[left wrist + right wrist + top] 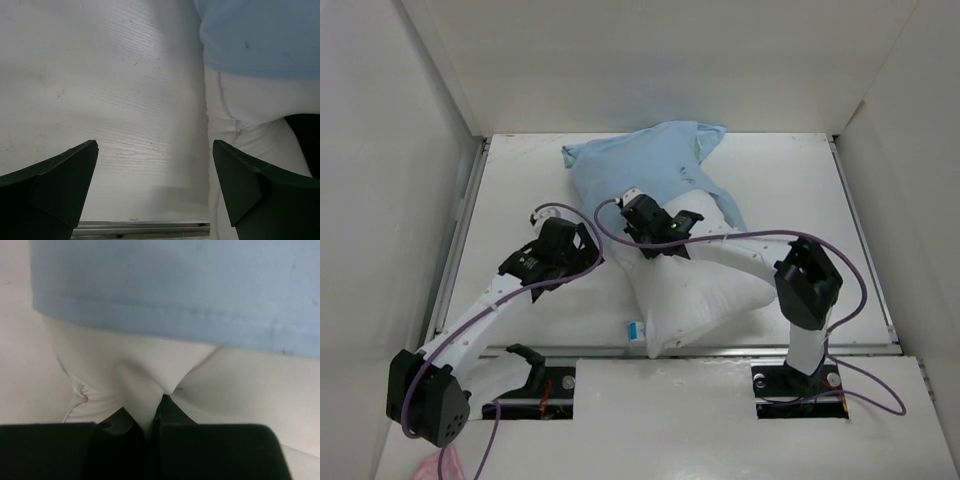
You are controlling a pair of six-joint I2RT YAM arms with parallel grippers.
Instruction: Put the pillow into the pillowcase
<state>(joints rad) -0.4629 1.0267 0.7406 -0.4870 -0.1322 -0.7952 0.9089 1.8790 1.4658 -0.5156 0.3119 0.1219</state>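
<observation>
The white pillow (695, 295) lies at mid-table, its far end inside the light blue pillowcase (645, 165), its near end with a small blue tag (636, 330) at the table's front edge. My right gripper (638, 212) is shut on a pinched fold of the pillow (150, 390) just below the pillowcase hem (175, 315). My left gripper (582, 250) is open and empty above the bare table, just left of the pillow (235, 115) and pillowcase (260, 40); its right finger (245, 185) overlaps the pillow's edge.
White walls enclose the table on the left, back and right. A metal rail (145, 229) runs along the table's front edge. The right arm's purple cable (750, 238) loops over the pillow. A pink object (438, 468) lies at the bottom left.
</observation>
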